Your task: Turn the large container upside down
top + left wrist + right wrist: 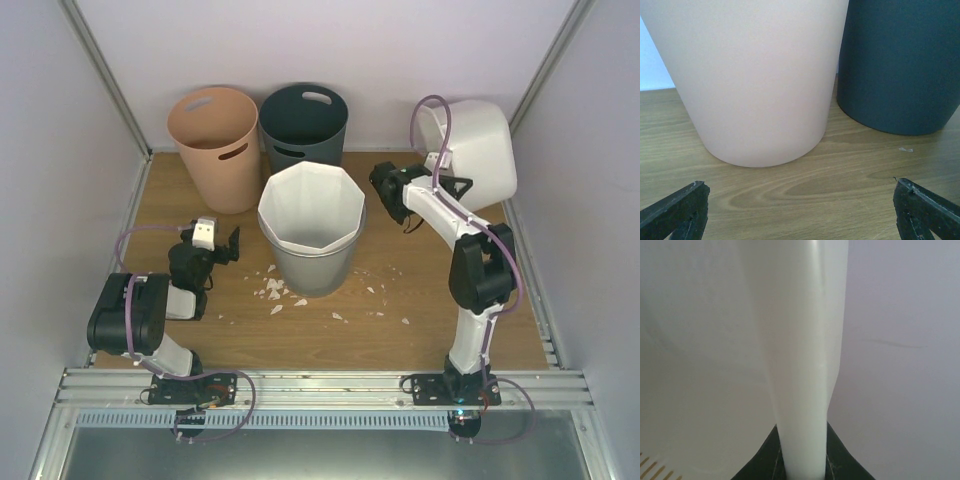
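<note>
So the right gripper [802, 462] is clamped on the wall of the large container [478, 148], held tipped in the air, back-right of the white faceted bin [311, 228]. Rolling the wrist slowly should stop it slipping; the left gripper [800, 212] gapes wide, empty.

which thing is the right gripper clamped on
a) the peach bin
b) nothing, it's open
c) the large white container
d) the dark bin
C: in the right wrist view the right gripper has a finger on each side of the wall of the large container, and the top view shows that container tipped at the end of the right arm.
</note>
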Tool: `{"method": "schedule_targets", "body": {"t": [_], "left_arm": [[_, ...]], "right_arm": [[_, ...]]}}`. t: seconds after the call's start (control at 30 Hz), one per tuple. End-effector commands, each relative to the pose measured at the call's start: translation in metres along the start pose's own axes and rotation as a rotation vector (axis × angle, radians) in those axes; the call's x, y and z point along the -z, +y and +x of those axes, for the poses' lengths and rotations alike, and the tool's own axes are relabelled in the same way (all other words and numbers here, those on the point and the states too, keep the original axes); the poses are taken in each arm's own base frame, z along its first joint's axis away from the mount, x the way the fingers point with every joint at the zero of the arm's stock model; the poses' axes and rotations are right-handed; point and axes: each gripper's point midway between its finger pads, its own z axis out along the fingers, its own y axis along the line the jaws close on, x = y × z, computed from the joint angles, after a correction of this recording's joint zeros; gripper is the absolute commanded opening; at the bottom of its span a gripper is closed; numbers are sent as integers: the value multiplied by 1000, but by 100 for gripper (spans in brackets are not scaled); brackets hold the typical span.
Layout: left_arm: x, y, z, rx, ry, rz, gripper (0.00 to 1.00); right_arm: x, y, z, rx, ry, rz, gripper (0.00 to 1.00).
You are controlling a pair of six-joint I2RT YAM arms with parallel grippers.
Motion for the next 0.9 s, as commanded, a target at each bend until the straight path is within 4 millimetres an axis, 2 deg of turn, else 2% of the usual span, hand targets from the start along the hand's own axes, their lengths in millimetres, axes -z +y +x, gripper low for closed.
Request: {"method": "schedule_targets", "body": {"t": [0.0,0.1,0.27,0.57,0.7,0.87], "left_arm": [[-2,-1,-21,-33,-80,0,99],[-2,-1,-21,-34,-81,0,99],[-2,0,-22,-34,-82,-1,99],[-2,-1,-21,-34,-80,-1,99],[-3,-1,-21,-34,-80,0,99],[-3,-1,-21,-33,-79,1,99]], "right_arm": [[6,-33,-28,-175,-88,46,1],[1,-48,-22,-320,-84,53,1],[-4,-62,-13,-443,-81,61,1],[2,-116,-6,-739,-91,41,1],[13,-131,-11,-798,-100,2,1],[32,-148,-35,-841,-116,-67,1]]}}
